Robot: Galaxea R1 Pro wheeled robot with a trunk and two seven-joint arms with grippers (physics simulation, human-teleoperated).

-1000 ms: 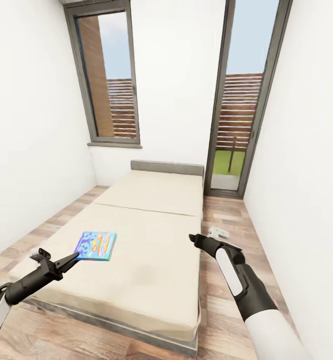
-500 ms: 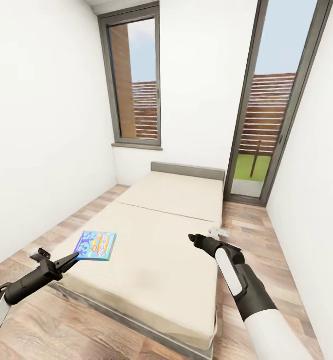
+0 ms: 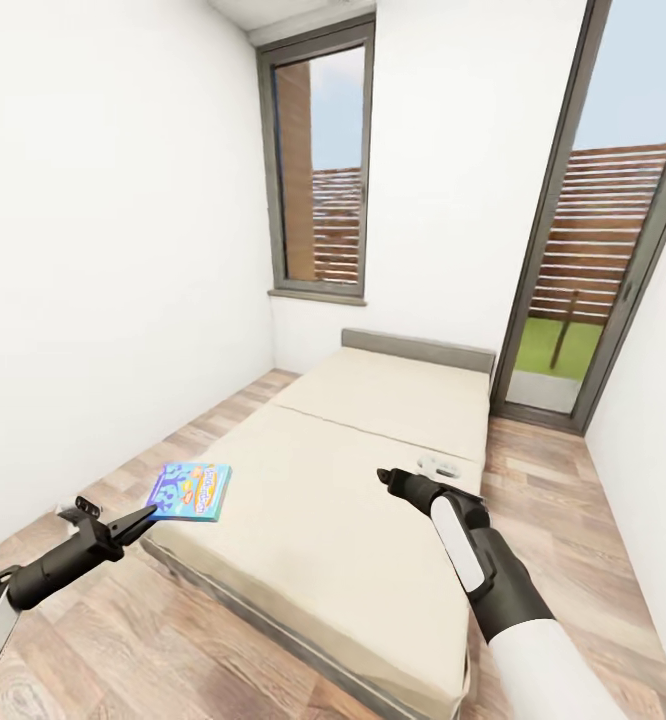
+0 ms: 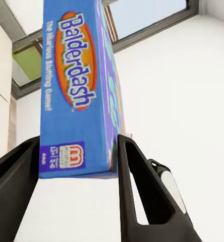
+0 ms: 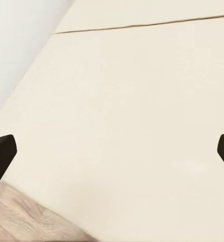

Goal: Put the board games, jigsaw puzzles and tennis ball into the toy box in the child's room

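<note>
A blue board game (image 3: 191, 490) with cartoon print, lettered "Balderdash" (image 4: 74, 91), is clamped by one end between the fingers of my left gripper (image 3: 149, 514), which is shut on it (image 4: 76, 145). It hangs in the air over the near left edge of the bed (image 3: 373, 470), a beige mattress with a grey headboard. My right gripper (image 3: 384, 478) hovers over the mattress, open and holding nothing (image 5: 114, 146). The table, toy box, jigsaw puzzles and tennis ball are out of view.
A white wall (image 3: 93, 280) runs along the left, with a strip of wood-plank floor (image 3: 123, 620) between it and the bed. A tall window (image 3: 323, 170) stands behind the headboard and a glass door (image 3: 603, 260) at the right.
The whole view has swung left, so the bed now sits further right in the picture. Both arms keep their pose, and the blue board game stays in the left gripper.
</note>
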